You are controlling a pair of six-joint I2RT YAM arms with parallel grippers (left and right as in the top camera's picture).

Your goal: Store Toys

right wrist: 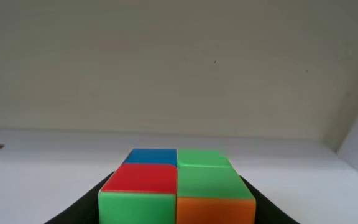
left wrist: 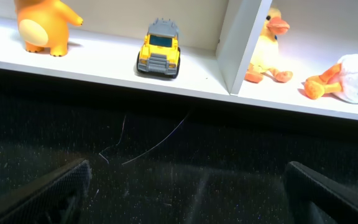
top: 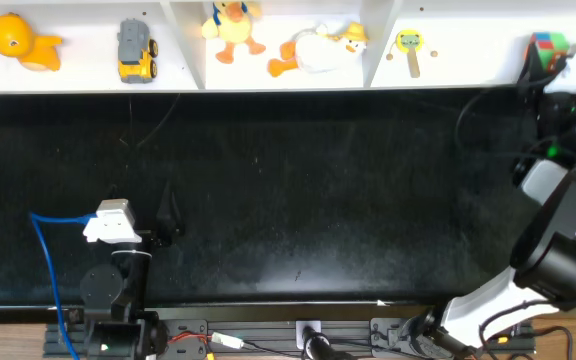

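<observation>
Right gripper (right wrist: pixel 178 208) at 2 o'clock, in the rightmost shelf (top: pixel 268 88) bay, jaws clamped on the cube (right wrist: pixel 176 183). Left gripper (left wrist: pixel 185 199) at 8 o'clock over the table (top: pixel 348 200), jaws apart.

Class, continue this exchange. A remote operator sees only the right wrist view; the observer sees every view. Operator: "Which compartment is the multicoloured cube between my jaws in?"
Observer: The multicoloured cube is in the right-hand compartment of the shelf, sharing it with a green toy on a handle.
Operator: What's stored elsewhere?
Observer: Two plush ducks are in the middle compartment; an orange dinosaur-like figure and a yellow truck stand in the left one.
Operator: And the left arm?
Observer: The left arm is over the black table, jaws open and empty.
</observation>
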